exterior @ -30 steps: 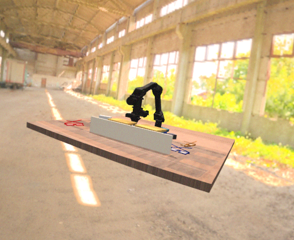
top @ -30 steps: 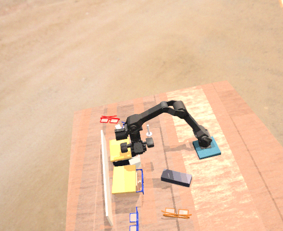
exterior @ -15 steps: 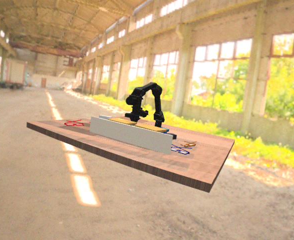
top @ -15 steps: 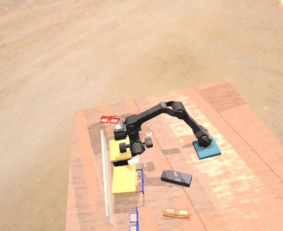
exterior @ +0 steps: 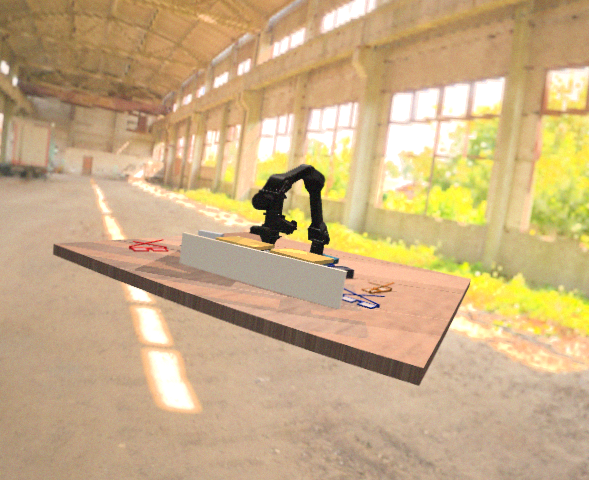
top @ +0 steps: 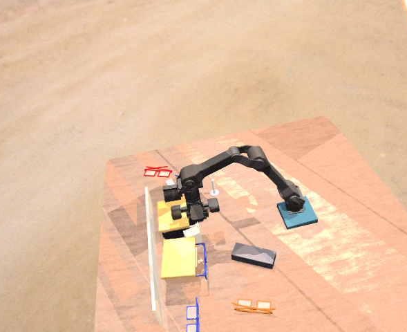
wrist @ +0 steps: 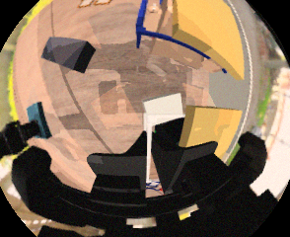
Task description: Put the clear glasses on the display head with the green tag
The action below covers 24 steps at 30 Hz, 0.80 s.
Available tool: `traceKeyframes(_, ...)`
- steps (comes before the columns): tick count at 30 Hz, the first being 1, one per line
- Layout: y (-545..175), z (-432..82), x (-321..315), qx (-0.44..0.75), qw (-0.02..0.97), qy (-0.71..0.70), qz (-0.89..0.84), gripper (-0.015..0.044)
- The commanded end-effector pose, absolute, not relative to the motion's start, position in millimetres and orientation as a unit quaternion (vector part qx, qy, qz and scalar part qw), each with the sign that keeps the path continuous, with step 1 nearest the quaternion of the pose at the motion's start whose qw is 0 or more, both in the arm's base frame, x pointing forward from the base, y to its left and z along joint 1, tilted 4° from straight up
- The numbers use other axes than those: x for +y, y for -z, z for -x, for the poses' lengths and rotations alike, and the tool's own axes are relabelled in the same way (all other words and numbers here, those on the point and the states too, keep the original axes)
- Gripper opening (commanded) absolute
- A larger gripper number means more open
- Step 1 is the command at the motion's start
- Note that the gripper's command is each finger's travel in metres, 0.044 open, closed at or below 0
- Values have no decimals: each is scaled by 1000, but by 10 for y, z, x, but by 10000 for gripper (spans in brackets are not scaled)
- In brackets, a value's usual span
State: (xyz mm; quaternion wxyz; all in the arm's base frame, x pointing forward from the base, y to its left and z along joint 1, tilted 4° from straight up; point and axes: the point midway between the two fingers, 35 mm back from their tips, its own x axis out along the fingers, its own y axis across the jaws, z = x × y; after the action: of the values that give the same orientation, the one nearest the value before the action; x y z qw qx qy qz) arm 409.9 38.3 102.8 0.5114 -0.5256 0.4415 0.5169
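The clear glasses, with a whitish frame (top: 191, 231) (wrist: 164, 105), are pinched in my gripper (top: 197, 221) (wrist: 146, 133) (exterior: 269, 240). One pale lens shows beyond the fingertips; the rest is hidden by fingers and arm. The gripper is shut on them, close to the farther yellow-topped head (top: 171, 218) (wrist: 215, 125), near its corner facing the other head. A tiny green spot (wrist: 154, 129) shows beside the dark part by this head; whether it is the tag is hard to tell. Whether the glasses touch the head cannot be told. The other yellow-topped head (top: 178, 258) (wrist: 199, 30) wears blue glasses (top: 205, 264) (wrist: 141, 25).
A long pale upright panel (top: 151, 250) (exterior: 258, 273) runs behind both heads. A dark case (top: 253, 255) (wrist: 66, 53), orange glasses (top: 253, 310), red glasses (top: 157, 172), loose blue glasses (top: 197, 314) and a thin white post (top: 213, 186) stand or lie around.
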Motion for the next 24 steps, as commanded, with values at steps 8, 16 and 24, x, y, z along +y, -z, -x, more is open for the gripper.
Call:
traceKeyframes(8,-985,-4110,385,442,513,-514,527,0)
traceKeyframes(16,-995,-4114,387,440,513,-515,527,105)
traceKeyframes(24,-995,-4114,387,440,513,-515,527,107)
